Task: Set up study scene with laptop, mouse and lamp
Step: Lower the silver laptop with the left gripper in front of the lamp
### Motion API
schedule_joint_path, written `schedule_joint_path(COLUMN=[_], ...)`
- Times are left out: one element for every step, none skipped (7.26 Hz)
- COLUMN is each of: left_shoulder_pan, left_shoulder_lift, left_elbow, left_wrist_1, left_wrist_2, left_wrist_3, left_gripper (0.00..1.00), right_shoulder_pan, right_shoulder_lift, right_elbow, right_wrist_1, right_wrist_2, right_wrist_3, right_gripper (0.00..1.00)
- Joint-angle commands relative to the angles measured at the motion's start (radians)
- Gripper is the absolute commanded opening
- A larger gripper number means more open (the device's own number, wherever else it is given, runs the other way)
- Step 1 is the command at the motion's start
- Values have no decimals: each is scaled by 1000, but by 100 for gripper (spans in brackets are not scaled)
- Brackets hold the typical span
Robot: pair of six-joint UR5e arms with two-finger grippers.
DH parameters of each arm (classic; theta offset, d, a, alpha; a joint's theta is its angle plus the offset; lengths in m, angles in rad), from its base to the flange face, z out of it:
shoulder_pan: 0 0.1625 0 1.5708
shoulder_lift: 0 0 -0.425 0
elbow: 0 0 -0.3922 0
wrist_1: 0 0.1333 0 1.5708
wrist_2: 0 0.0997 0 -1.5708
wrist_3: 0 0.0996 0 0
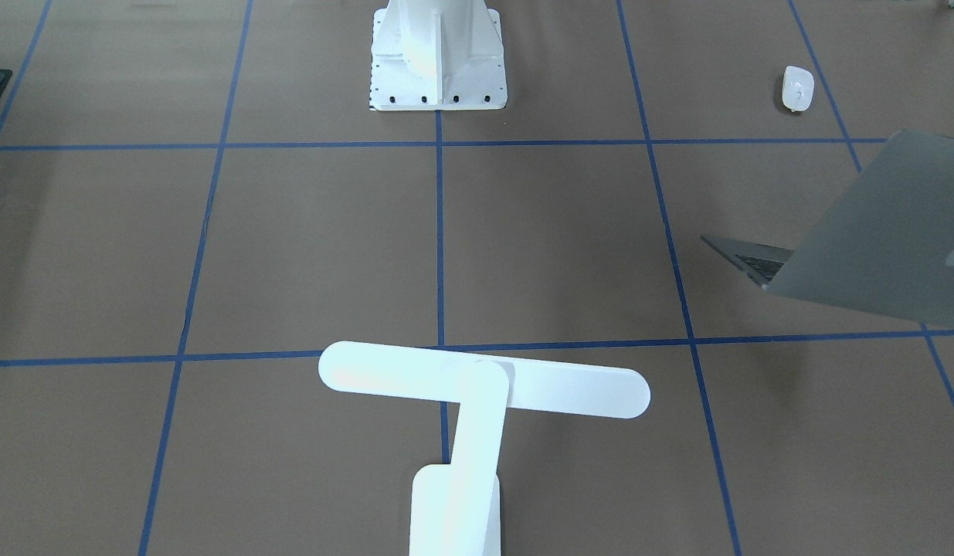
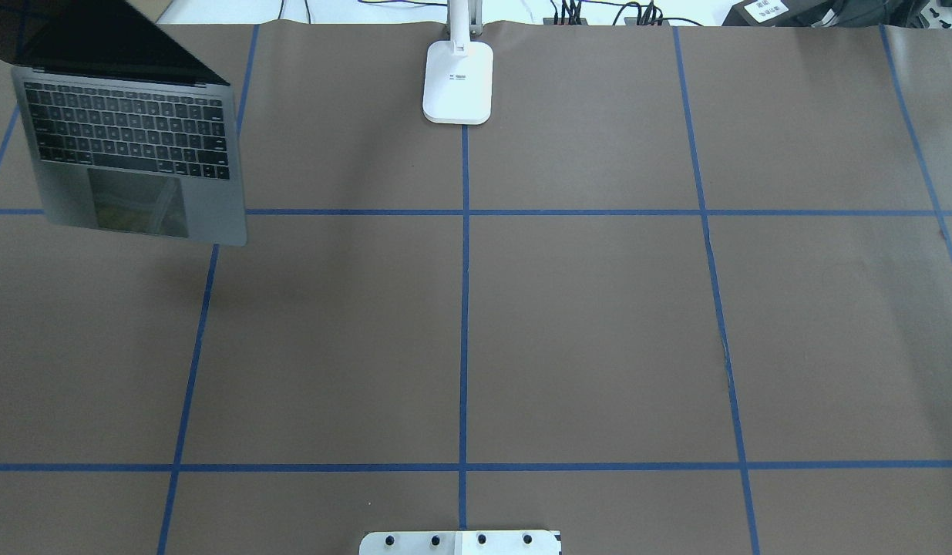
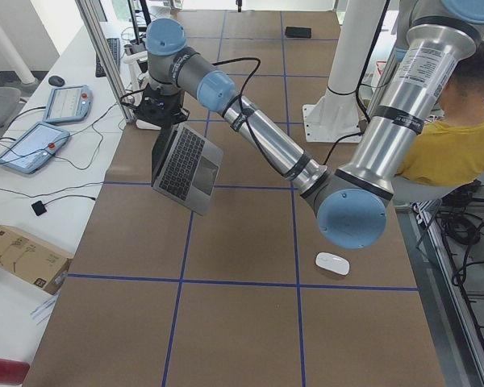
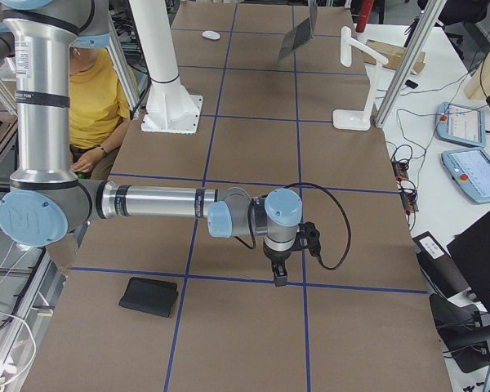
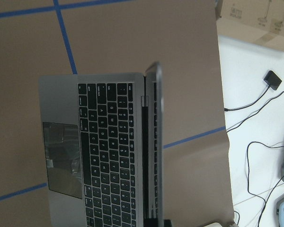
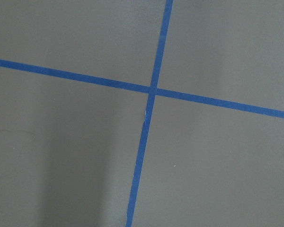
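The grey laptop (image 2: 129, 146) hangs open and tilted above the table's far left square, casting a shadow below. My left gripper (image 3: 163, 111) is shut on its screen edge; the left wrist view shows the laptop (image 5: 109, 156) keyboard and hinge edge-on. The white mouse (image 1: 798, 87) lies on the table near the robot's left side, also visible as the mouse (image 3: 332, 263). The white lamp (image 1: 484, 382) stands at the far edge's middle on its base (image 2: 458, 81). My right gripper (image 4: 278, 276) points down over a tape crossing; I cannot tell whether it is open or shut.
The white bolted pedestal (image 1: 438, 62) stands at the near middle edge. A black mat (image 4: 149, 296) lies at the table's right end. A person in a yellow shirt (image 4: 94, 90) sits behind the robot. Tablets and cables (image 3: 32, 145) lie beyond the far edge.
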Motion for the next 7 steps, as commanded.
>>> schedule_joint_path(left_shoulder_pan=[143,181,232,291,344,381,422], left_shoulder_lift=[-43,-70,-84,-109,-132,-155,-170], left_elbow=[-13,-22,-39,-42,-36,-27,-22], left_wrist_1=[-78,-78,-78,-78,-78,-77,-77], left_wrist_2=[109,140,181,244,280,312,350], left_wrist_3=[-220,-283,-352,-406,-445,-469,-486], left_gripper=[0,0,0,0,0,0,0], right_shoulder_pan=[0,0,0,0,0,0,0], right_shoulder_lift=[0,0,0,0,0,0,0], right_elbow=[0,-2,0,0,0,-2,-2], right_wrist_1=[0,0,0,0,0,0,0], right_wrist_2=[0,0,0,1,0,0,1], right_wrist_3=[0,0,0,0,0,0,0], right_gripper=[100,100,100,100,100,100,100])
